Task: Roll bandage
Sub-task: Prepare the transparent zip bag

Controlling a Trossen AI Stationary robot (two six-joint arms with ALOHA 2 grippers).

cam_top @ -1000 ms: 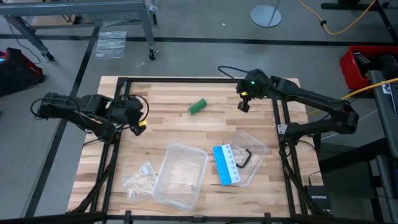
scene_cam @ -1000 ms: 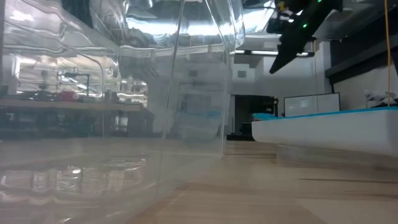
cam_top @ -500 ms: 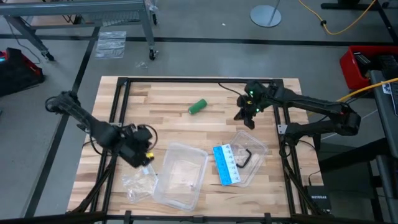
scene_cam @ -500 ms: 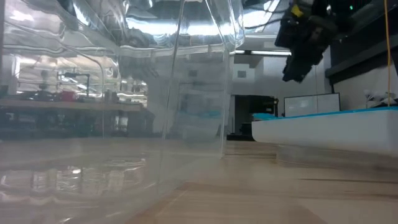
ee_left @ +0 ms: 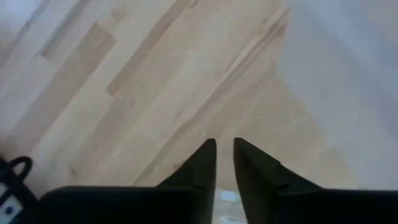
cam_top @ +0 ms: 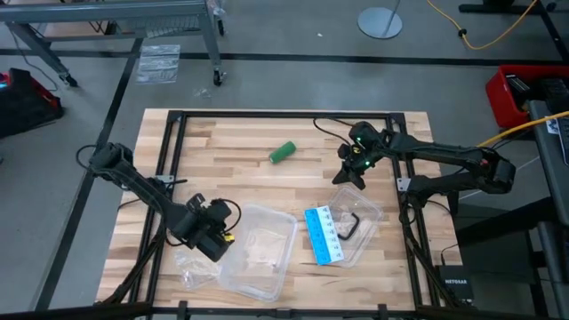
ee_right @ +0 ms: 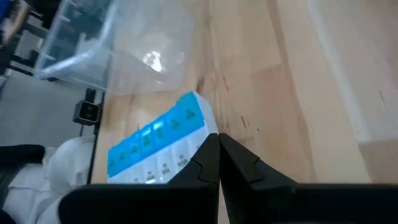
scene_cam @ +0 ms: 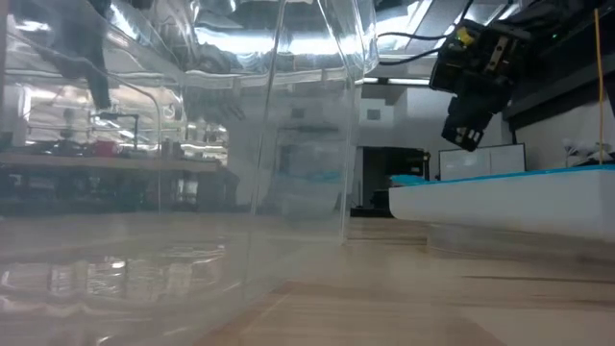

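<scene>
the bandage lies rolled up as a small dark green cylinder on the far part of the wooden table, a little left of centre, with bare boards all round it and neither arm touching it.

the left gripper sits low over the near left part of the table, just beside the left edge of the clear plastic container and just right of the crumpled clear plastic wrapper. in the left wrist view its two dark fingers stand slightly apart with a narrow gap of bare wood between them; the jaws are released a little and hold nothing.

the right gripper hangs above the right side of the table, well right of the bandage and just far of a second clear tray. beside that tray's left side lies a blue-and-white pill organiser, and a black l-shaped piece rests in the tray. in the right wrist view the right arm's fingers are pressed together, clenched on nothing, with the pill organiser beyond them. in the low view this gripper shows at the upper right, clear of the tabletop.
</scene>
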